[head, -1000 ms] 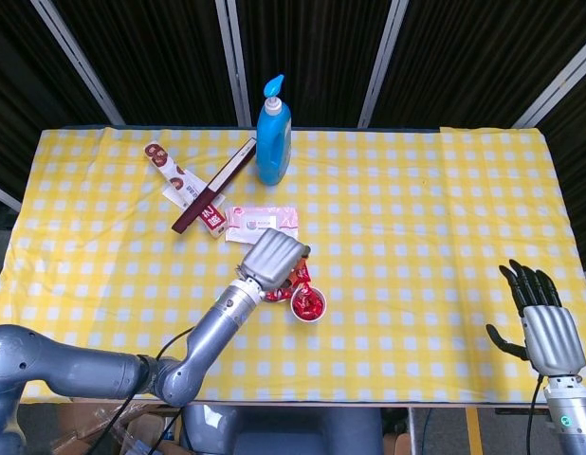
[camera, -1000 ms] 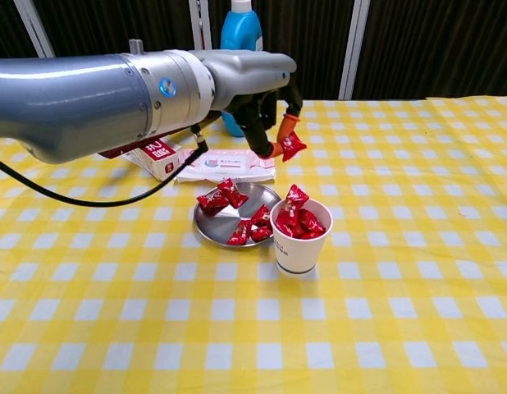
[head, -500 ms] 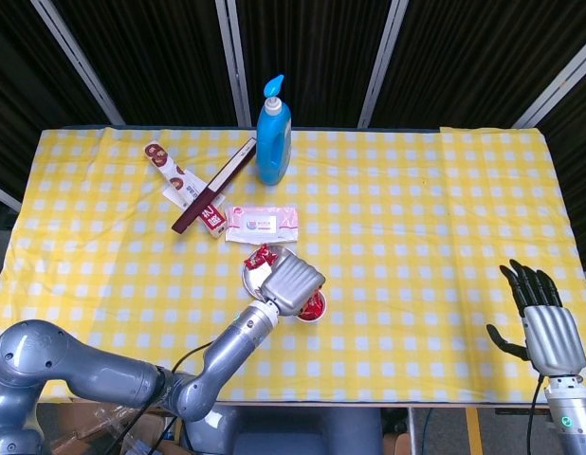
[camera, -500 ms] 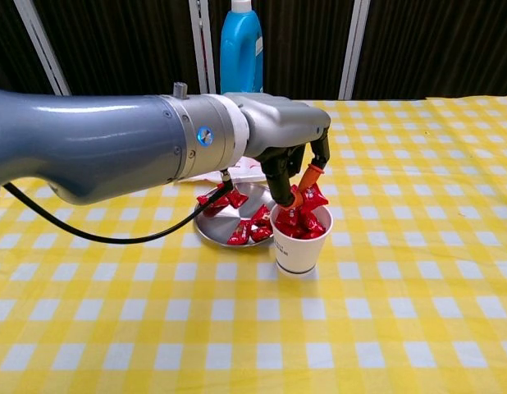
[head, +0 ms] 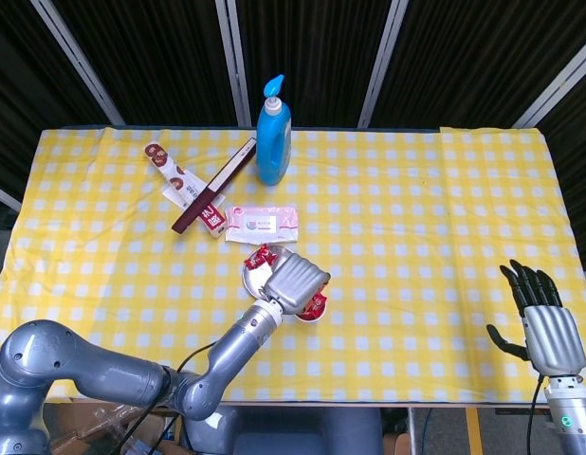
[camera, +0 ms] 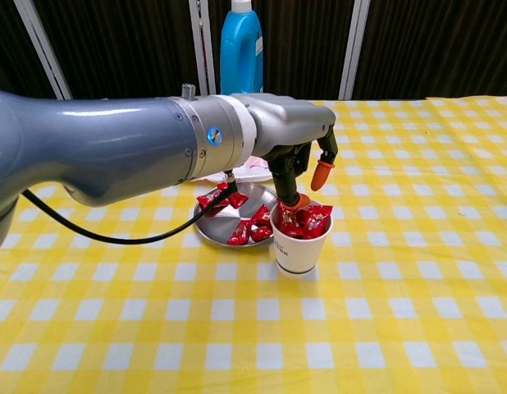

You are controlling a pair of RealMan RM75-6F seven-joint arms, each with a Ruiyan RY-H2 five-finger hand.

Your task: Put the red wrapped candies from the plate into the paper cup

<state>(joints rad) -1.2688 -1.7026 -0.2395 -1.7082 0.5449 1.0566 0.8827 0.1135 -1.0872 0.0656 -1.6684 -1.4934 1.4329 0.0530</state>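
Left hand (camera: 301,158) hangs directly over the paper cup (camera: 301,246), fingers pointing down and spread apart; nothing is seen between the orange fingertips (camera: 320,174). It looks empty and open, placed above the cup mouth as for a drop. In the head view the same hand (head: 296,282) covers most of the cup (head: 313,312).

Right hand (head: 541,324) is at the near right table edge, well away from the work, fingers extended and apart, holding nothing. Judged parked so it stays out of the left arm's path.

Red wrapped candies: a heap (camera: 304,220) fills the cup up to and slightly above the rim. Several more (camera: 248,227) lie on the steel plate (camera: 211,232), which touches or sits just beside the cup on its left, keeping each transfer short.

Judgement: task partly done; plate not yet cleared. The cup is nearly full, so further candies may slide off the heap.

Other items at the back of the yellow checked tablecloth (head: 426,218): blue pump bottle (head: 273,135), wet-wipe pack (head: 263,221), flat snack packets (head: 184,186).
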